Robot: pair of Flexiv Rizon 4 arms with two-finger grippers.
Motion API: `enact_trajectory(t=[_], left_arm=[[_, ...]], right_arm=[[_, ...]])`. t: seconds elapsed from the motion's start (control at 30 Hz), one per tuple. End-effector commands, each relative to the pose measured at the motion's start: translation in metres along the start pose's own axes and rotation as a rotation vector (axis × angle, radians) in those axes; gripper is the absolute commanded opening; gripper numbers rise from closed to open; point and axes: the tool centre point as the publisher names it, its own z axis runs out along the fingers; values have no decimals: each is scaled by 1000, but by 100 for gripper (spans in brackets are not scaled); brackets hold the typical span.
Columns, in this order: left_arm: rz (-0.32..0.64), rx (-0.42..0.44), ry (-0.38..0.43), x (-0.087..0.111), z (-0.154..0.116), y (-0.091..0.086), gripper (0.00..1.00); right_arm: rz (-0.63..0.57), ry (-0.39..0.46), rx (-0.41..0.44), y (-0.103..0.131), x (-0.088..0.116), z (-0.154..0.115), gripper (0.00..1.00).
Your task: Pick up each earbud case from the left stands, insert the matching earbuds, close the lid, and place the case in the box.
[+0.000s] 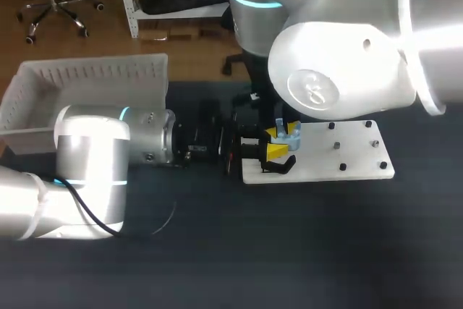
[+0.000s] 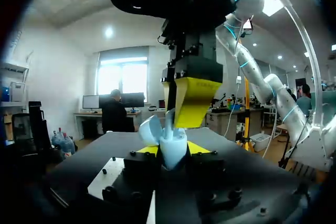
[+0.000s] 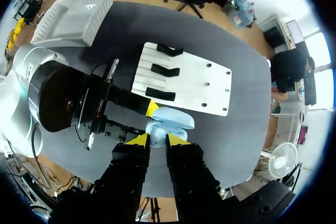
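between the tips of my left gripper (image 2: 172, 150), the open earbud case (image 2: 174, 142) sits clamped; my right gripper (image 2: 190, 106) hangs just above, its grip i cannot tell. a skewed push could twist the case loose.

- The left arm (image 1: 90, 171) is built of thick round links, white and brushed silver, with a thin cyan light ring (image 1: 124, 113) at a joint well behind the hand.
- A slim black cable (image 1: 90, 215) loops off the link farthest from that hand.
- Just behind the left hand (image 2: 173, 153) sits a wide black cylinder (image 3: 63, 98). The hand's fingers (image 2: 148, 150) are black with bright yellow tips.
- The right arm (image 1: 347, 63) is glossy white and bulbous. Its round joint cap bears an embossed emblem (image 1: 315, 90), and a cyan ring (image 1: 253, 3) glows farther back from its hand.
- The right hand (image 3: 156, 139) is black and blocky.
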Motion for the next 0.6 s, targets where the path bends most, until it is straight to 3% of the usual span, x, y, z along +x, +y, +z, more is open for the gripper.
enact_trajectory(t=[0.03, 0.47, 0.57, 0.6], left_arm=[[-1, 1, 2, 0, 0, 0, 0], [-1, 1, 2, 0, 0, 0, 0], [-1, 1, 2, 0, 0, 0, 0], [-1, 1, 2, 0, 0, 0, 0]], right_arm=[[0, 3, 2, 0, -1, 2, 0], [-11, 15, 1, 1, -3, 4, 0], [-18, 16, 3, 2, -2, 1, 38], [-19, 16, 4, 2, -2, 0, 44]])
